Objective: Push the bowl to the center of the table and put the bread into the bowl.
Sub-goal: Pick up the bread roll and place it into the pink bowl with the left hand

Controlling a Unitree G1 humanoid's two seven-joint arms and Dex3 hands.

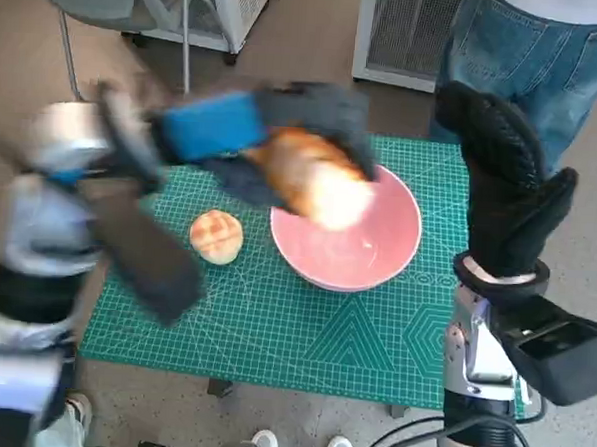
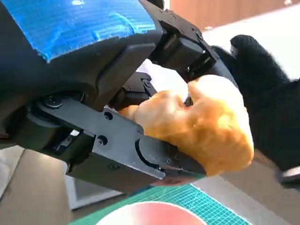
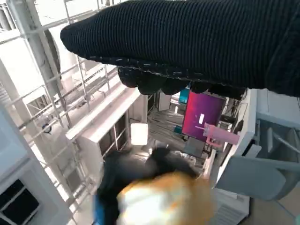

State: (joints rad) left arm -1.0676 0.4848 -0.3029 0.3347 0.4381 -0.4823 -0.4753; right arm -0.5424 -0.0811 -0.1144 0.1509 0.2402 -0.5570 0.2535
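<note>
1. Bread, a golden-brown crusty roll with a pale torn end (image 1: 311,179), is held in the air over the far-left rim of the pink round bowl (image 1: 362,257); in the head view it is blurred.

2. The left hand, black with blue tape over its back (image 1: 253,131), is clamped on that roll; the left wrist view shows its black fingers (image 2: 154,157) closed under and around the crust (image 2: 211,131), with the bowl's pink rim (image 2: 154,216) just below.

3. The bowl sits on the green cutting mat that covers the counter (image 1: 273,322), about at the middle and a little to the far right. The push seems done, so the step in hand looks like the drop into the bowl.

4. To do it well, I would carry the roll further right until it hangs over the bowl's hollow and not its rim, lower it close to the bottom, and only then spread the fingers. A release from height or over the edge could bounce the roll out or tip the bowl.

5. A second piece of bread, a small round scored bun (image 1: 217,235), lies on the mat just left of the bowl, apart from it. It may need the same treatment later.

6. The right hand in its black knitted glove (image 1: 506,184) is raised at the right of the bowl, upright, touching nothing; its fingers seem together and straight, though how they lie is hard to tell.

7. A person in blue jeans (image 1: 532,66) stands beyond the far right corner of the counter.
</note>
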